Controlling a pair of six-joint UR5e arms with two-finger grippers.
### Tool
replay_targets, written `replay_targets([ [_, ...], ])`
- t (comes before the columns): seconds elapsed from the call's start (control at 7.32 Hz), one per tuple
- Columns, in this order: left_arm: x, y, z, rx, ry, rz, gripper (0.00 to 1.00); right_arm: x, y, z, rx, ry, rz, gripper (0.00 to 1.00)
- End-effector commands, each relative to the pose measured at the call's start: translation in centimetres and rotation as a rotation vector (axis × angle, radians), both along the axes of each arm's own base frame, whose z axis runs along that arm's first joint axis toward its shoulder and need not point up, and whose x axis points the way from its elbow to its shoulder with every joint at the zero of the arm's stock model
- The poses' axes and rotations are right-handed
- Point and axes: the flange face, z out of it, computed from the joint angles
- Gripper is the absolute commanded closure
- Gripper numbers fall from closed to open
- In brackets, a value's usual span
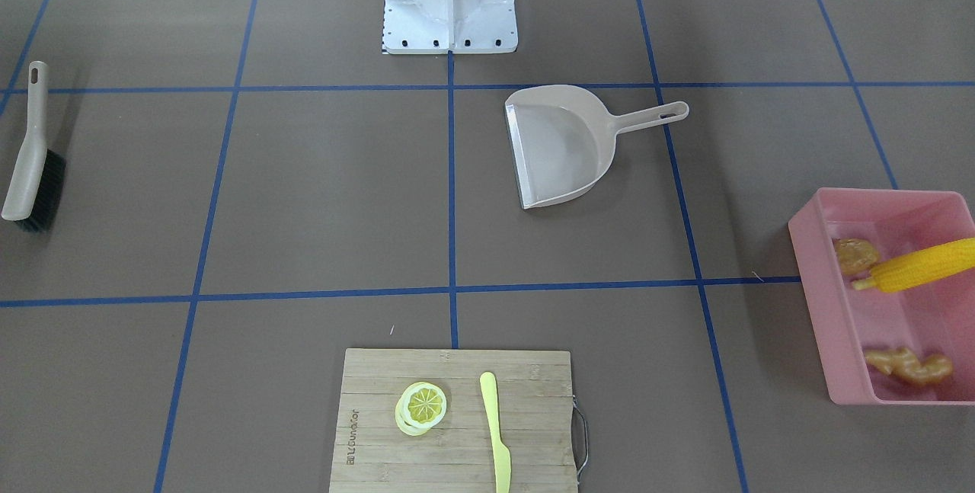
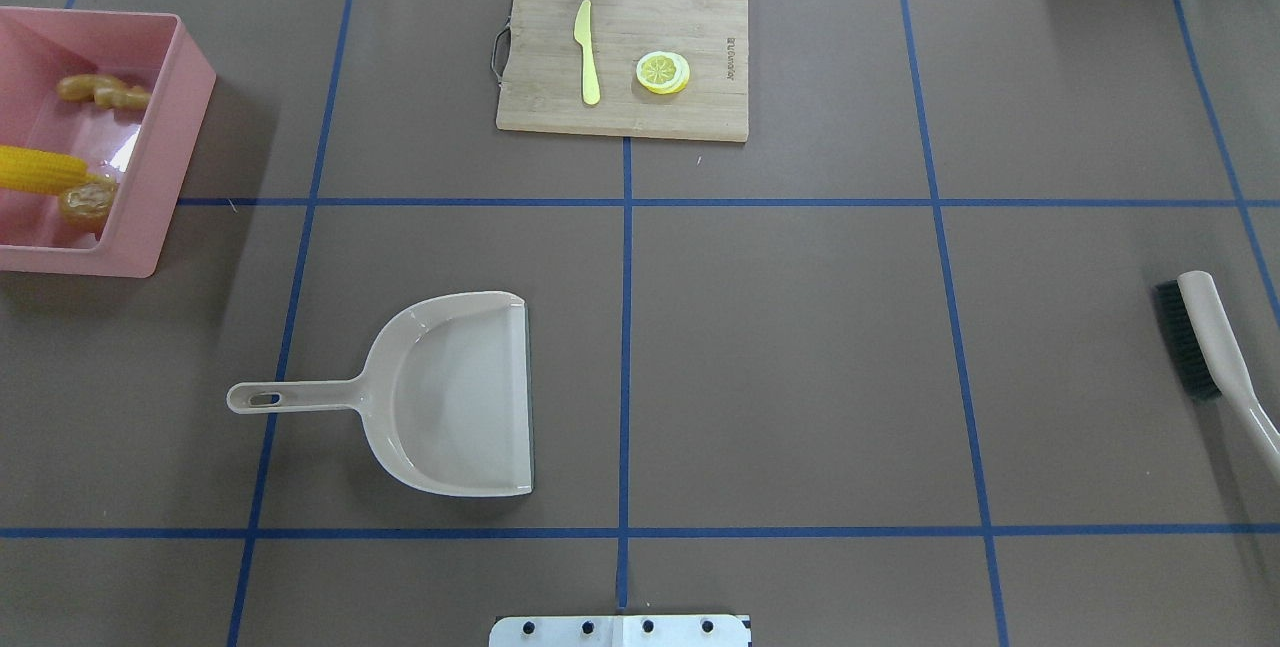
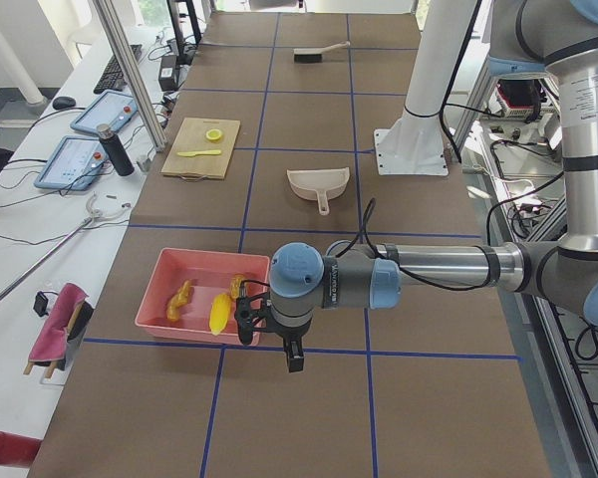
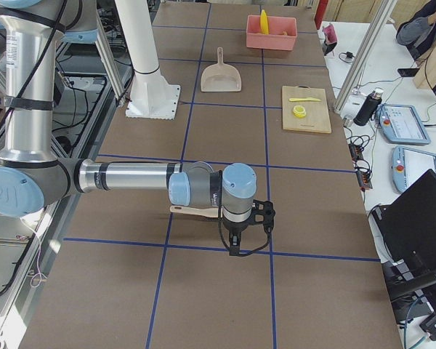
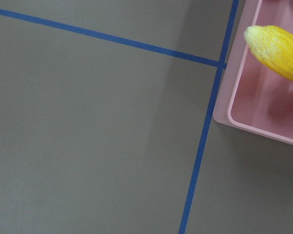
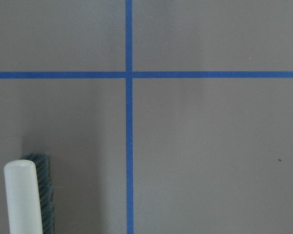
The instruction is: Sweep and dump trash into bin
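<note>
The pink bin (image 1: 811, 280) stands at the table's end on my left side, and also shows in the overhead view (image 2: 170, 157). In it lie the yellow corn cob (image 1: 922, 264), the brown potato (image 1: 855, 255) and the tan ginger root (image 1: 910, 365). The left wrist view shows the corn's tip (image 5: 281, 46) over the bin's corner (image 5: 244, 122). My left gripper (image 3: 269, 344) hangs beside the bin's near corner; I cannot tell whether it is open or shut. My right gripper (image 4: 248, 233) hangs over the brush; I cannot tell its state either.
An empty beige dustpan (image 2: 460, 397) lies left of centre. A brush (image 2: 1205, 337) lies at the right end, its bristled head in the right wrist view (image 6: 22, 195). A cutting board (image 2: 700, 107) at the far edge carries a lemon slice (image 2: 662, 72) and a plastic knife (image 2: 588, 52).
</note>
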Motion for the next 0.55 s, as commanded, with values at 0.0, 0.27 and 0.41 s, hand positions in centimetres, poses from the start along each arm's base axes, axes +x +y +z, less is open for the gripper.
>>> replay_targets([
  [0.0,0.4,-5.1,0.7,-0.006,-0.002,0.021,0.02,0.0,0.2,0.4,-0.008,0.001,-0.001,0.00],
  [0.27,1.1,-7.9,1.2,-0.005,-0.001,0.039,0.02,0.0,0.1,0.6,-0.011,0.002,0.000,0.00],
  [0.41,1.2,-8.0,0.7,0.006,-0.003,0.040,0.02,0.0,-0.2,-0.4,0.013,0.003,-0.001,0.00],
])
